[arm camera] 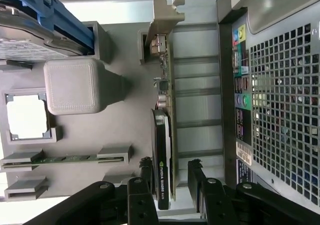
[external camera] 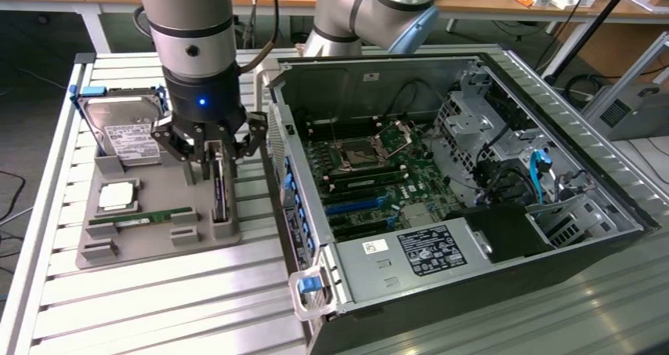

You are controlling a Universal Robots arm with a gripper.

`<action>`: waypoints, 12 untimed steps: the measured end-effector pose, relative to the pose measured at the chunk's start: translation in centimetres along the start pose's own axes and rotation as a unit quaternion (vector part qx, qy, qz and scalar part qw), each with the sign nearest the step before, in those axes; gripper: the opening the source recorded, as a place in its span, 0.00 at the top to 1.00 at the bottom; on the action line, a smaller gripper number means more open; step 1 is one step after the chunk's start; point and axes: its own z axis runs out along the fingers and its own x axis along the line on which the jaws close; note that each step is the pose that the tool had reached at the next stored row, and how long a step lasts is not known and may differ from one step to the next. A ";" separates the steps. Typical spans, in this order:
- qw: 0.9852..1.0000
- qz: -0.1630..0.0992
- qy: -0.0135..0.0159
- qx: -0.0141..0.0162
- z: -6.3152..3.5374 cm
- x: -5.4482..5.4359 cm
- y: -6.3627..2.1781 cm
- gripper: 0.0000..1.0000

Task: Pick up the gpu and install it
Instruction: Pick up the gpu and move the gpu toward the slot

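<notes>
Scene: a grey parts tray [external camera: 157, 249] is seen on a slatted table, at the exterior view's left of an open computer case [external camera: 585, 237].
Task's thing: the gpu [external camera: 219, 189], a thin dark card, is stood on its edge in a slot of the tray, on the side nearest the case.
Long axis: the card is laid parallel to the case's side wall. Its silvery bracket [arm camera: 165, 15] is at the end toward the hard drive [external camera: 121, 132], and its black cooler is at the other end.
Claw: the gripper [external camera: 215, 155] is pointed straight down over the card. Its jaws are spread apart and nothing is clamped.
Key relation: the card is straddled, with one finger on each flat face. The closing line is set across the card's thin width, not along its length.
Position along card: in the wrist view the fingertips [arm camera: 146, 172] are seen flanking the cooler end, well away from the bracket.
Gaps: one finger is seen almost against the cooler. A clear gap is left at the other finger.
Contact: no touch can be confirmed.
Other parts: a green memory stick [external camera: 141, 216] and a processor [external camera: 115, 197] are left in their own tray pockets.
</notes>
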 end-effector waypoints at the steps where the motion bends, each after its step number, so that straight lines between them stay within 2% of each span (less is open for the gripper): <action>1: 1.000 0.000 0.000 0.000 0.06 0.0 0.20 0.58; 12: 1.000 0.000 0.000 0.004 0.96 0.2 2.29 0.58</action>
